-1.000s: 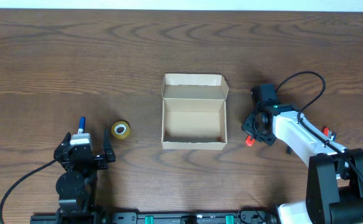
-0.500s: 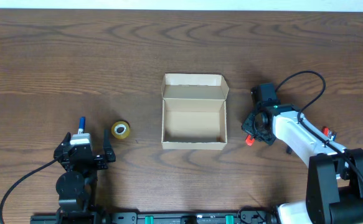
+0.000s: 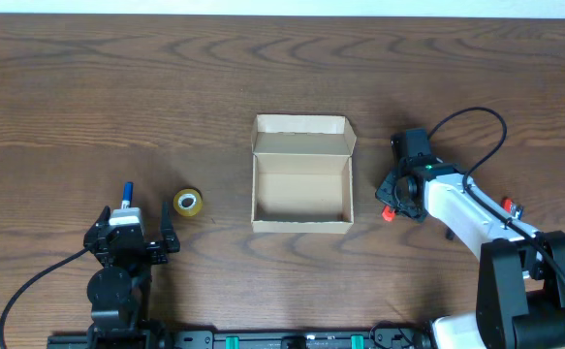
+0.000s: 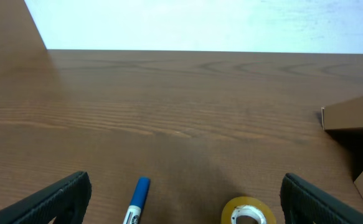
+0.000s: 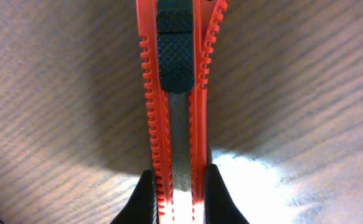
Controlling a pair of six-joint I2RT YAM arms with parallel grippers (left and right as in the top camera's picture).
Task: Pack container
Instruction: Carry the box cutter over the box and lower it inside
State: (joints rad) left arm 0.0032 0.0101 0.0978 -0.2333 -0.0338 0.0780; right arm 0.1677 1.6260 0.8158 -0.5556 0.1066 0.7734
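Observation:
The container [image 3: 300,227] is a tan cardboard box, open and empty, its flap lid folded back on the far side. Its corner shows at the right of the left wrist view [image 4: 352,112]. My right gripper [image 3: 399,201] is just right of the box and shut on a red utility knife [image 5: 175,74], whose red tip [image 3: 388,214] shows beneath the fingers [image 5: 180,205], low over the table. My left gripper [image 3: 135,227] is open and empty at the front left [image 4: 184,211].
A yellow tape roll [image 3: 188,202] lies left of the box, between the left fingers in the left wrist view [image 4: 248,213]. A blue-capped marker [image 3: 124,197] lies further left [image 4: 136,200]. The right arm's cable [image 3: 476,121] loops at the back right.
My right gripper has shifted very slightly away from the front edge with the knife. The left arm, tape, marker and box have not moved.

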